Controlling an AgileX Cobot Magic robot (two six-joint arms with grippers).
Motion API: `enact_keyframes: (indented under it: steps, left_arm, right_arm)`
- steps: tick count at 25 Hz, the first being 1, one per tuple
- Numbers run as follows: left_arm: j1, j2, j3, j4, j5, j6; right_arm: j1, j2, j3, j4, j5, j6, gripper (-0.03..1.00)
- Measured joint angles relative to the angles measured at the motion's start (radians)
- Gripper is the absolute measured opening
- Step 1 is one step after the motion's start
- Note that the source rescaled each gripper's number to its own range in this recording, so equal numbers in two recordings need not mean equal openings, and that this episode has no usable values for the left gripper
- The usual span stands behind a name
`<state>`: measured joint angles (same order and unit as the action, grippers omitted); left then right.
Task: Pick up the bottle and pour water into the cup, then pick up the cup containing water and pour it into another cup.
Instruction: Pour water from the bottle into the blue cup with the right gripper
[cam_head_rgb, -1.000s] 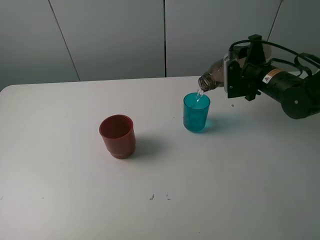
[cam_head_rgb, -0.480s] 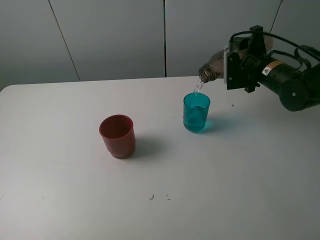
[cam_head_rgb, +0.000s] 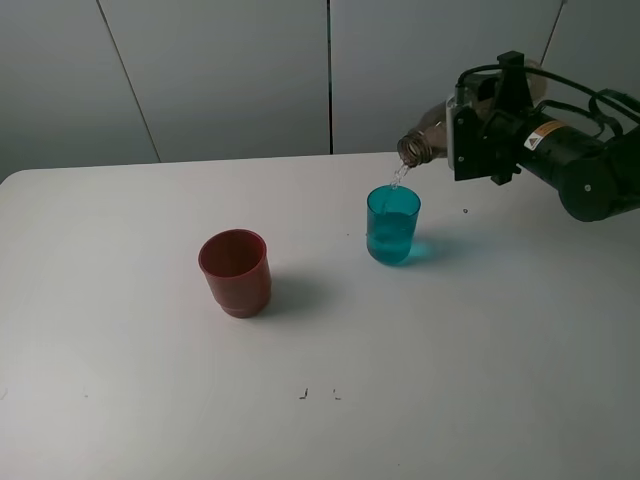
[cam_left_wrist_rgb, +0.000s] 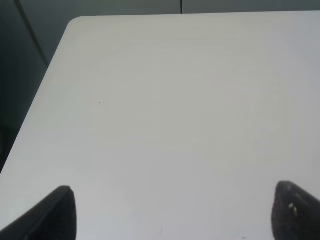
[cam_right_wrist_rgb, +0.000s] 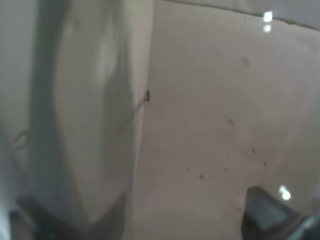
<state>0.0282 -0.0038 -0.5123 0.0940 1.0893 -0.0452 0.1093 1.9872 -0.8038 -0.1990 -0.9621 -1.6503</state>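
The smoky grey-brown bottle is tipped nearly level at the right rear, neck pointing left and down. My right gripper is shut on its body. A thin stream of water falls from its mouth into the teal cup, which stands upright just below and holds water. The dark red cup stands upright and apart, to the left and nearer the front. In the right wrist view the blurred bottle fills most of the picture. My left gripper is open over bare table, fingertips far apart.
The white table spreads around both cups, with two small dark marks near the front. A grey panelled wall stands behind the table's far edge. The left wrist view shows the table's rounded far corner.
The right gripper and bottle have risen slightly over the last second, then held still. Water keeps running into the teal cup. The red cup has not moved.
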Motion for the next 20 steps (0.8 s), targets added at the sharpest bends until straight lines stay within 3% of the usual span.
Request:
enact_keyframes:
  steps: [20]
  left_arm:
    - [0.0, 0.0, 0.0, 0.0, 0.0, 0.004]
  right_arm:
    - [0.0, 0.0, 0.0, 0.0, 0.0, -0.06, 0.03]
